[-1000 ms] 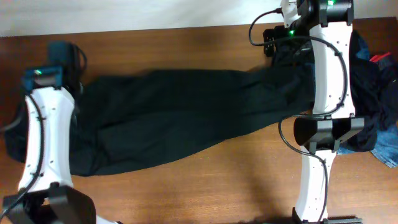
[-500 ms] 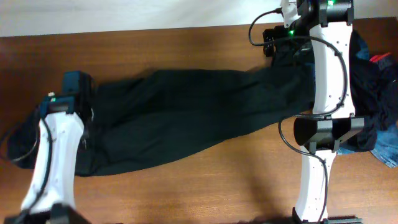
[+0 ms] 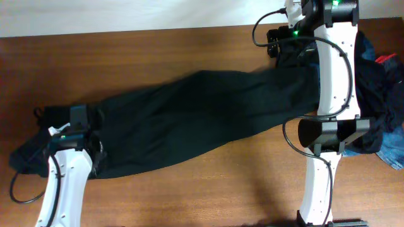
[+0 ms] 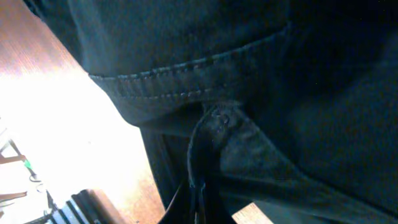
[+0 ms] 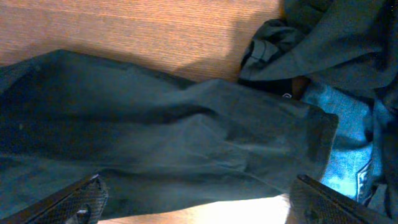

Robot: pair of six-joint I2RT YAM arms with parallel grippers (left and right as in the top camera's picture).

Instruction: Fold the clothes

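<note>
Jaws of my left gripper [image 3: 79, 117] are pressed together on a fold of the black trousers [image 3: 202, 120], which stretch left to right across the table [image 3: 158, 50]. My right gripper [image 5: 198, 190] is spread wide above their far right end, beside the blue jeans [image 5: 339, 155].

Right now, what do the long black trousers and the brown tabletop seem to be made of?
The long black trousers: probably woven cotton, matte; a stitched double seam shows in left-wrist view. The brown tabletop: wood or wood-look laminate, smooth, with fine grain lines.
</note>
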